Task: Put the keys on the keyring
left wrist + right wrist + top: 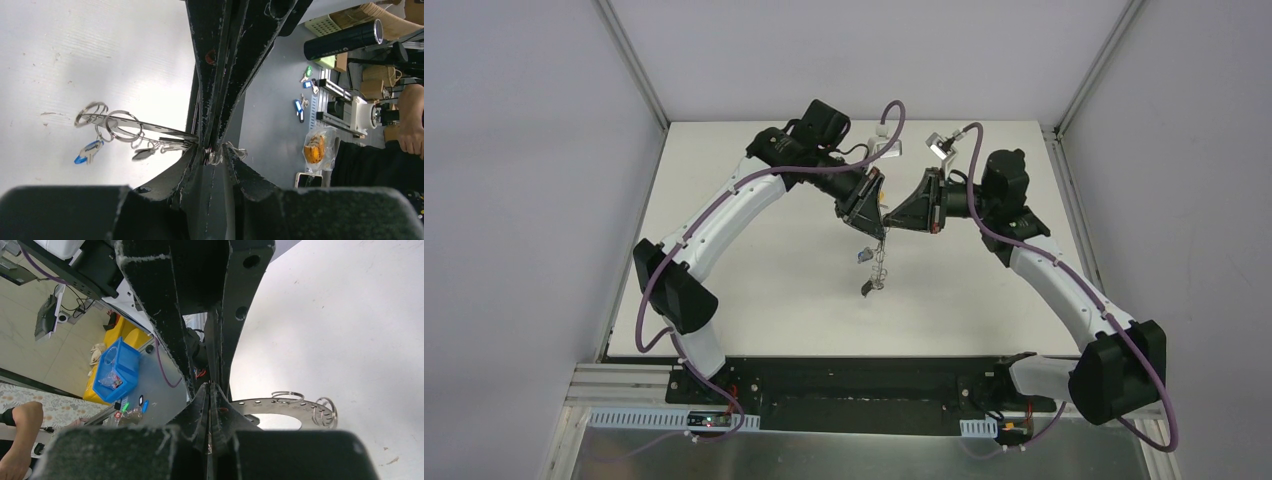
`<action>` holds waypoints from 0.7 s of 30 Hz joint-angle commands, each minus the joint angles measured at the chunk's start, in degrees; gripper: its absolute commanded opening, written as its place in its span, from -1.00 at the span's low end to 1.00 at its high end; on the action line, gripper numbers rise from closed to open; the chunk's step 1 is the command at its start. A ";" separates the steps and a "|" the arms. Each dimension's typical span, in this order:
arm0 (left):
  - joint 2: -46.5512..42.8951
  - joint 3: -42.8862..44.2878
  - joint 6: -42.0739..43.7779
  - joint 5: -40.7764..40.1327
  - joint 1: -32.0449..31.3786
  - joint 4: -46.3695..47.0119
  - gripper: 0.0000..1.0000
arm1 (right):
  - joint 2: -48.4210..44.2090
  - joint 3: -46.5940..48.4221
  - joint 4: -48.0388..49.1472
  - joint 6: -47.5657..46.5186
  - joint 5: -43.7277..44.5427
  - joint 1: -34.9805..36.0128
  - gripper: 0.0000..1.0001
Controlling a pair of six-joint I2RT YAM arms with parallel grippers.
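From the near edge of the white matte table (744, 300), the white-shelled left arm (724, 215) and right arm (1064, 290) arch outward and then inward. They meet nose to nose over the middle of the tabletop. Below that meeting point, clear of the surface, hangs the large flat grey metal keyring (280, 406). It is a wide washer-like plate with a row of small holes near its outer rim, and from above it shows edge-on. Thin silvery wire loops (93, 105) are threaded on that rim, and two keys dangle beneath them. A tiny blue-headed key (86, 154) hangs towards the ring's free end, and a darker key (143, 154) hangs closer to the fingers (its head colour is hard to make out). The black two-finger right gripper (211, 390) has its fingers pressed together, pinching the rim of the keyring at the end away from the loops that its own camera sees. The black two-finger left gripper (212, 152) faces it tip to tip with its fingers a narrow gap apart. A small wire loop lies right at that gap, and I cannot tell whether the fingers touch it. Beyond the table, the left wrist view takes in a black cylindrical flask (345, 39) and a person's bare forearm (411, 117). The right wrist view shows a blue plastic bin (116, 369).
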 commanded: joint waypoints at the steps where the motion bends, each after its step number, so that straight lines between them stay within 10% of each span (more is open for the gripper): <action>1: -1.48 -0.50 -3.08 3.76 0.20 3.15 -0.57 | -0.24 0.66 6.38 3.10 0.55 -0.40 -1.00; 21: -2.54 -1.46 -6.81 4.10 3.37 6.89 -0.55 | -1.15 -0.79 6.37 1.79 -1.29 -1.33 -1.00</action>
